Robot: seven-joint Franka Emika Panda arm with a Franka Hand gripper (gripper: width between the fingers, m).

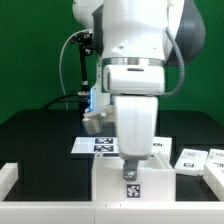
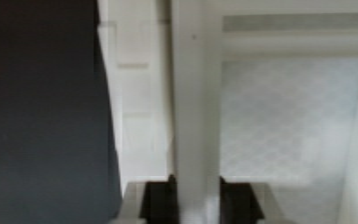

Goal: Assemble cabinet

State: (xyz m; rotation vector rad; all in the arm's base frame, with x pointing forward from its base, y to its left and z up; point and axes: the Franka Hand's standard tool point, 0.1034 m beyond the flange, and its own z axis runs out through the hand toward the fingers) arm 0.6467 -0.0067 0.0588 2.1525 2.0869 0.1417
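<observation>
The cabinet (image 1: 150,178) stands on the counter (image 1: 40,130) directly below the claw (image 1: 131,166). The claw seems closed on one thin upright wall of it, with a finger (image 2: 155,203) pressed on each side. I judge the body is being repositioned. The next move calls for a slow, level pull.

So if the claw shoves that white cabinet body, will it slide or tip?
Probably slides: the cabinet sits low and broad on the table. It looks like rigid plastic, so likely stiff. Its smooth wall might slip in the claw.
</observation>
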